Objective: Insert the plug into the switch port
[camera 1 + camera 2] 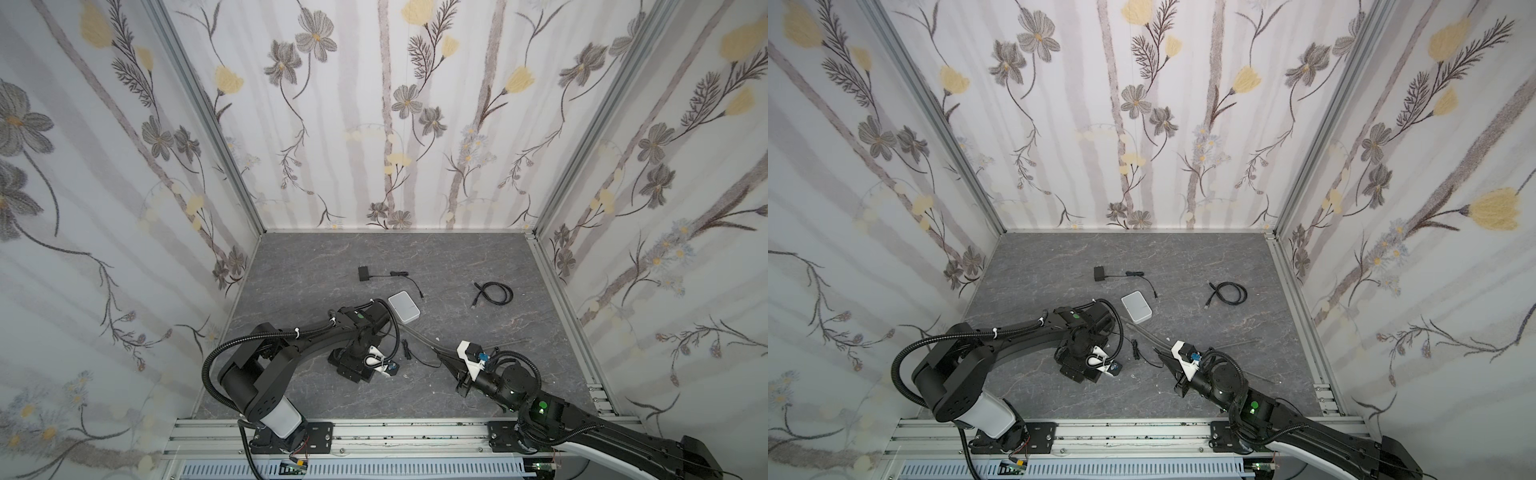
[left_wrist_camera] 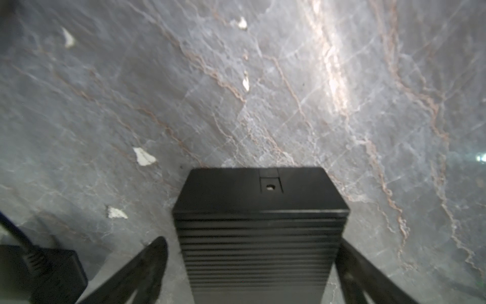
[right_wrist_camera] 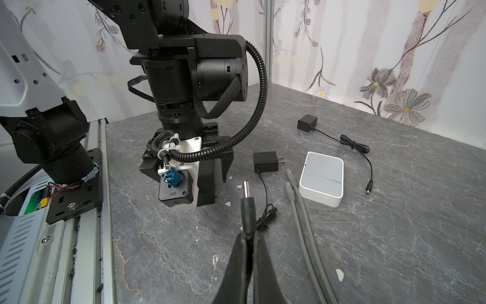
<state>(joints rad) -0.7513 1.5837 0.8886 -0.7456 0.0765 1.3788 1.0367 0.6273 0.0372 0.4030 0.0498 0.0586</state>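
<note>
The switch (image 2: 260,231), a black ribbed box, stands on the grey stone floor with a small round port (image 2: 270,187) in its smooth face. My left gripper (image 2: 251,242) straddles it, open, with a gap showing on at least one side. In both top views that gripper (image 1: 355,365) (image 1: 1077,370) points down over the box. My right gripper (image 3: 248,235) is shut on the black barrel plug (image 3: 247,208). The plug's metal tip points toward the left arm and stands apart from the box. In a top view the right gripper (image 1: 436,351) sits right of the left one.
A white box (image 3: 322,179) and two grey network cables (image 3: 302,210) lie right of the plug. A black adapter (image 3: 265,162) with a bundled cord lies between them and the left arm. A second adapter (image 3: 307,123) and a coiled black cable (image 1: 494,293) lie farther back.
</note>
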